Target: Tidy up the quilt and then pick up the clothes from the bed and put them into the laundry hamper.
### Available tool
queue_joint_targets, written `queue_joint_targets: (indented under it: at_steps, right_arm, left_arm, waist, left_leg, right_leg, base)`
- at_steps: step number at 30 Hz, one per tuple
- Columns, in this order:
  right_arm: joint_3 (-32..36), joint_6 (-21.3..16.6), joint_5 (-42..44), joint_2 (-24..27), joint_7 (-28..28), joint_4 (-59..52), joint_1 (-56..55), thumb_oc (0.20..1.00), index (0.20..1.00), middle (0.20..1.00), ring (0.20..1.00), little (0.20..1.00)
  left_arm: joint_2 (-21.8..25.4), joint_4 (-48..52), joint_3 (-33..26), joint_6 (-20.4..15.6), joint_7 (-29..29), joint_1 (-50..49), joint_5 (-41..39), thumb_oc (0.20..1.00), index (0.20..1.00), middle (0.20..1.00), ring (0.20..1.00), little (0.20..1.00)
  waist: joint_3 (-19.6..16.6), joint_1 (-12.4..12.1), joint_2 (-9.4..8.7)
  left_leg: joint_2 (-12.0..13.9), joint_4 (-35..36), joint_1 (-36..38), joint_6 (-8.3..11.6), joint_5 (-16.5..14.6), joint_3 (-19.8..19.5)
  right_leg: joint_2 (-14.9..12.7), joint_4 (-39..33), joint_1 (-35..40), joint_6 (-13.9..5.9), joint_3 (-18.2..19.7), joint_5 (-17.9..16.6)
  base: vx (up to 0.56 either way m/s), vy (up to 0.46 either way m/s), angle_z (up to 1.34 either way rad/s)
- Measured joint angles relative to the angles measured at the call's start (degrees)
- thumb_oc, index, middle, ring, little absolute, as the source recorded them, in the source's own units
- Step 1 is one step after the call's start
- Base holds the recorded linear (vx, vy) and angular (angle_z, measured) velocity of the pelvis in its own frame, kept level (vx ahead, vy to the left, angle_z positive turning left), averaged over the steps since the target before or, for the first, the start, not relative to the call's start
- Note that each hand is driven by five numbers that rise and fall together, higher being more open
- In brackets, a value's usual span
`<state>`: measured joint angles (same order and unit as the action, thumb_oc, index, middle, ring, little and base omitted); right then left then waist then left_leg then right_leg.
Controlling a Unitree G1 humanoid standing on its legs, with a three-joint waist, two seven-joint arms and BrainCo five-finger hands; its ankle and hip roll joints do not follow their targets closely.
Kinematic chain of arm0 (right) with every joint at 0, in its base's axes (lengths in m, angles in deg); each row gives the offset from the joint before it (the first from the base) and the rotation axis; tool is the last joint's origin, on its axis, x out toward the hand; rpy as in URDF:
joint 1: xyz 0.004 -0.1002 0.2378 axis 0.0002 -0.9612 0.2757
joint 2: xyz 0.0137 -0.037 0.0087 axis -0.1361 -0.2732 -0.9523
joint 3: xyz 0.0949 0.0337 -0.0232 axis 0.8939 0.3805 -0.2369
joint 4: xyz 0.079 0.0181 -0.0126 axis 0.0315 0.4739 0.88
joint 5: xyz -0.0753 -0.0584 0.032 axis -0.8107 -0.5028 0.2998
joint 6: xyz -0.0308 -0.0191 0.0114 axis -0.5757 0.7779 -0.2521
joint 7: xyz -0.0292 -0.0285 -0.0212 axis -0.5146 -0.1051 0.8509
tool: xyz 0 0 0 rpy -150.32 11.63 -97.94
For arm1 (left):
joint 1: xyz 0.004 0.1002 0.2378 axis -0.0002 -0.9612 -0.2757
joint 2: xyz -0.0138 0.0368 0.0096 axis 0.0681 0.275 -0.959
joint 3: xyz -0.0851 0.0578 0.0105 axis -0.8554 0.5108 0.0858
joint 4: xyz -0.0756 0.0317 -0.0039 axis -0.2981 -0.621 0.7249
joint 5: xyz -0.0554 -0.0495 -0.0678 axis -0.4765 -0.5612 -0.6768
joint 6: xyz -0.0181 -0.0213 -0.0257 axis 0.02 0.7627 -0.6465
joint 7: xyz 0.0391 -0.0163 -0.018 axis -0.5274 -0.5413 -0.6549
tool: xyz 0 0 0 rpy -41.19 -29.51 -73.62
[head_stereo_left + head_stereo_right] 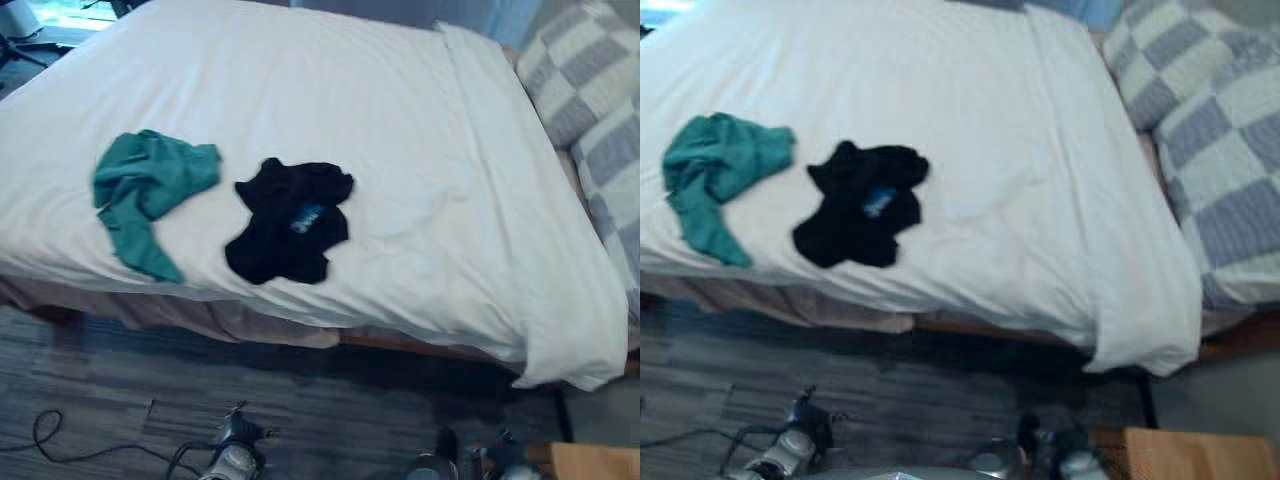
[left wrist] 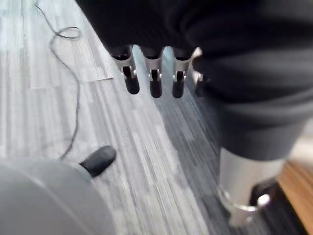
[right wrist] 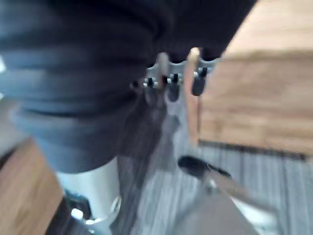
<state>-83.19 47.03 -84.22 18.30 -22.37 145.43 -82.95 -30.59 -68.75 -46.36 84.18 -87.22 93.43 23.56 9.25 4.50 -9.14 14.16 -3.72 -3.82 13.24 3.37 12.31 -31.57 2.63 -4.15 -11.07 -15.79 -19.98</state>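
Observation:
A white quilt lies spread flat over the bed. On its near left part sit two crumpled garments, a green one and, to its right, a black one with a small blue patch. Both hands hang low over the grey floor in front of the bed, well short of the clothes. My left hand has straight fingers pointing down and holds nothing. My right hand is also open and empty, beside a wooden surface.
Grey-and-white checked pillows lie at the bed's right end. The quilt's corner hangs over the near right edge. A light wooden piece of furniture stands on the floor at the lower right. Grey plank floor runs along the bed's front.

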Motion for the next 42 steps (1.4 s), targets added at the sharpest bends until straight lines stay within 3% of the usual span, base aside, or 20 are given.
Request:
queue_joint_targets:
  at_steps: [3,4,5,6,8,9,12,13,15,18,19,23,26,27,28,29,31,34,39,42]
  right_arm:
    - [-2.7,-1.0,0.4,-2.0,-0.8,-0.5,-0.2,1.000,1.000,1.000,1.000,1.000]
    - [-3.3,-0.8,0.4,-1.2,-1.1,-1.7,-1.4,1.000,1.000,1.000,1.000,1.000]
    - [-5.3,-1.8,0.1,1.9,-1.7,-1.4,-0.4,1.000,1.000,1.000,1.000,1.000]
    - [-6.0,-1.7,-0.2,3.8,-1.7,-2.9,-0.6,1.000,1.000,1.000,1.000,1.000]
    - [-7.6,-1.8,-0.3,5.1,-1.7,-3.2,-0.1,1.000,1.000,1.000,1.000,1.000]
    - [-8.4,-1.7,-0.5,5.9,-1.8,-2.5,0.5,1.000,1.000,1.000,1.000,1.000]
    - [-12.0,-2.2,-0.8,5.1,-2.4,-1.8,3.0,1.000,1.000,1.000,1.000,1.000]
    - [-15.8,-2.2,-1.4,5.1,-2.7,-0.6,6.4,1.000,1.000,1.000,1.000,1.000]
    - [-17.7,-2.4,-3.8,5.9,-2.6,-1.4,7.7,1.000,1.000,1.000,1.000,1.000]
    - [-18.2,-2.5,-5.5,6.2,-2.8,-1.2,8.5,1.000,1.000,1.000,1.000,1.000]
    - [-18.3,-2.5,-6.8,6.2,-2.9,-3.5,8.5,1.000,1.000,1.000,1.000,1.000]
    - [-15.8,-2.9,-7.5,9.5,-4.2,-9.9,4.3,1.000,1.000,1.000,1.000,1.000]
    - [-17.0,-2.5,-9.7,10.9,-4.7,-10.4,4.8,1.000,1.000,1.000,1.000,1.000]
    - [-18.8,-2.9,-9.7,8.0,-5.1,-11.1,5.7,1.000,1.000,1.000,1.000,1.000]
    - [-20.3,-2.9,-9.8,5.8,-5.4,-11.8,6.1,1.000,1.000,1.000,1.000,1.000]
    - [-23.4,-3.1,-10.1,1.9,-6.3,-11.9,8.3,1.000,1.000,1.000,1.000,1.000]
    - [-25.4,-4.0,-12.0,-2.9,-6.8,-12.9,10.7,1.000,1.000,1.000,1.000,1.000]
    - [-25.0,-5.4,-12.0,-5.2,-7.8,-13.4,12.2,1.000,1.000,1.000,1.000,1.000]
    - [-22.1,-3.4,-10.9,1.8,-6.7,-8.4,8.2,1.000,1.000,1.000,1.000,1.000]
    - [-17.7,-1.9,-9.4,5.1,-6.2,-3.5,9.5,1.000,1.000,1.000,1.000,1.000]
  left_arm:
    - [2.3,-0.2,-1.1,0.0,-0.1,-2.8,-0.2,1.000,1.000,1.000,1.000,1.000]
    - [2.3,0.8,-0.8,0.4,-0.1,-3.3,0.0,1.000,1.000,1.000,1.000,1.000]
    - [2.0,0.7,-0.6,-0.1,0.0,-4.2,0.9,1.000,1.000,1.000,1.000,1.000]
    - [0.9,0.8,-0.8,0.4,0.5,-4.0,1.1,1.000,1.000,1.000,1.000,1.000]
    - [0.3,1.4,-0.6,0.5,0.7,-4.2,2.3,1.000,1.000,1.000,1.000,1.000]
    - [-1.6,2.0,0.1,0.1,1.8,-3.2,2.8,1.000,1.000,1.000,1.000,1.000]
    - [-3.2,2.7,0.4,-0.8,1.6,-2.3,3.2,1.000,1.000,1.000,1.000,1.000]
    - [-3.2,5.1,0.6,-1.3,1.3,-1.1,3.0,1.000,1.000,1.000,1.000,1.000]
    - [-2.5,7.7,1.1,-1.6,1.4,-0.4,3.4,1.000,1.000,1.000,1.000,1.000]
    - [-2.6,8.9,2.9,-2.6,0.8,-0.6,5.0,1.000,1.000,1.000,1.000,1.000]
    - [-3.2,8.7,3.3,-2.7,0.5,-1.5,5.9,1.000,1.000,1.000,1.000,1.000]
    - [-5.7,9.3,5.8,-2.5,1.5,-1.4,6.3,1.000,1.000,1.000,1.000,1.000]
    - [-6.5,10.9,6.3,-3.3,1.8,-0.9,6.7,1.000,1.000,1.000,1.000,1.000]
    - [-4.7,11.3,6.2,-3.2,1.8,-0.3,7.0,1.000,1.000,1.000,1.000,1.000]
    - [-2.5,12.2,5.9,-3.2,1.7,-0.1,7.0,1.000,1.000,1.000,1.000,1.000]
    - [-0.6,12.5,5.9,-3.2,1.7,-0.7,7.1,1.000,1.000,1.000,1.000,1.000]
    - [0.7,13.2,6.5,0.2,1.1,1.2,6.9,1.000,1.000,1.000,1.000,1.000]
    - [1.5,18.7,6.2,-1.2,1.5,1.8,7.5,1.000,1.000,1.000,1.000,1.000]
    - [-2.7,11.5,5.2,-1.2,2.2,0.2,7.4,1.000,1.000,1.000,1.000,1.000]
    - [-4.8,5.3,4.5,-0.8,2.6,-0.9,7.2,1.000,1.000,1.000,1.000,1.000]
  waist:
    - [-0.2,-0.7,1.39]
    - [-0.2,-0.4,2.88]
    - [-0.4,-0.3,6.81]
    - [0.0,0.1,7.81]
    - [0.3,0.3,8.54]
    - [1.7,1.0,10.19]
    - [2.7,-0.1,9.55]
    - [5.1,-1.0,7.33]
    - [6.4,-1.0,7.75]
    - [6.0,0.0,9.13]
    - [5.9,0.0,9.49]
    - [5.1,0.1,10.16]
    - [4.7,-0.1,10.30]
    - [4.3,0.0,7.06]
    - [3.8,-0.9,5.37]
    - [3.3,-3.7,4.33]
    - [2.5,-3.1,4.53]
    - [2.1,-2.9,6.99]
    - [2.1,0.1,11.25]
    - [3.1,0.3,12.65]
  left_leg:
    - [-0.8,3.5,4.0,-3.12,-0.4,4.0]
    - [-1.2,4.4,4.6,-4.23,-0.3,4.2]
    - [1.5,8.1,5.7,-6.73,2.0,4.5]
    - [1.2,8.3,5.3,-6.77,2.0,4.5]
    - [0.8,8.3,4.8,-6.38,2.2,4.4]
    - [0.0,6.5,4.7,-5.30,3.6,3.9]
    - [-1.1,-5.3,-0.2,-2.81,4.7,3.2]
    - [-2.0,-16.8,-6.2,1.81,8.4,0.8]
    - [-2.8,-21.3,-10.4,1.45,8.5,-3.2]
    - [-0.2,-14.2,-8.1,-0.97,4.8,-0.3]
    - [2.7,-2.0,-3.8,-4.05,3.8,2.0]
    - [6.8,5.6,0.0,-3.34,3.9,-2.2]
    - [2.2,6.0,2.0,-4.23,4.1,-1.4]
    - [-0.8,6.8,2.4,-4.14,4.6,-0.1]
    - [-2.5,6.9,2.6,-4.83,4.2,1.5]
    - [-3.4,8.2,5.1,-5.71,3.7,6.0]
    - [-5.2,7.8,5.8,-8.45,1.9,8.2]
    - [-6.0,8.4,6.4,-10.00,1.2,7.3]
    - [-5.9,6.0,4.6,-9.72,2.3,3.9]
    - [-5.8,-3.7,-0.3,-7.64,3.5,3.0]
  right_leg:
    - [0.8,8.6,-2.7,2.38,-11.1,3.5]
    - [4.0,12.9,-3.8,1.37,-11.1,9.7]
    - [14.2,22.5,-7.2,2.31,-8.6,21.7]
    - [19.7,22.1,-7.1,4.57,-9.6,26.6]
    - [25.0,16.4,-5.9,9.70,-8.4,29.3]
    - [27.9,9.9,-1.6,11.65,-6.0,25.4]
    - [25.6,10.5,-2.3,12.21,-3.6,25.9]
    - [23.2,9.6,-2.1,12.27,-1.9,24.4]
    - [22.1,6.0,0.1,11.96,-2.5,21.5]
    - [23.3,1.8,3.1,10.78,-3.5,21.0]
    - [24.8,0.8,3.0,10.85,-2.6,20.6]
    - [25.5,0.1,2.8,8.23,-1.5,18.2]
    - [22.1,0.6,2.2,4.93,-1.8,16.9]
    - [18.3,1.7,0.6,4.88,-0.7,16.9]
    - [16.4,1.9,-0.3,5.01,-2.5,14.5]
    - [14.3,2.9,-1.6,6.49,-10.6,12.4]
    - [13.0,2.5,-0.7,7.23,-18.2,12.1]
    - [17.4,4.3,-1.8,3.38,-10.7,17.1]
    - [24.4,1.1,1.2,5.88,-0.2,19.3]
    - [24.1,-2.0,2.6,6.42,1.3,19.2]
  base:
    - [0.03,0.512,-0.51]
    - [0.02,0.366,-0.26]
    - [0.05,0.308,-0.09]
    - [0.15,0.385,-0.16]
    - [0.10,0.217,0.14]
    - [0.03,0.189,0.18]
    - [-0.04,0.164,-0.14]
    - [0.03,0.192,-0.44]
    - [0.11,0.307,-0.13]
    - [0.16,0.548,-0.05]
    - [0.15,0.630,-0.29]
    - [0.17,0.569,-0.10]
    - [0.04,0.347,0.02]
    - [0.02,0.278,-0.19]
    - [0.03,0.471,-0.85]
    - [0.05,0.303,-1.08]
    - [0.09,0.330,-0.70]
    - [0.03,0.179,-0.10]
    - [0.11,0.112,0.35]
    - [0.02,0.020,0.16]
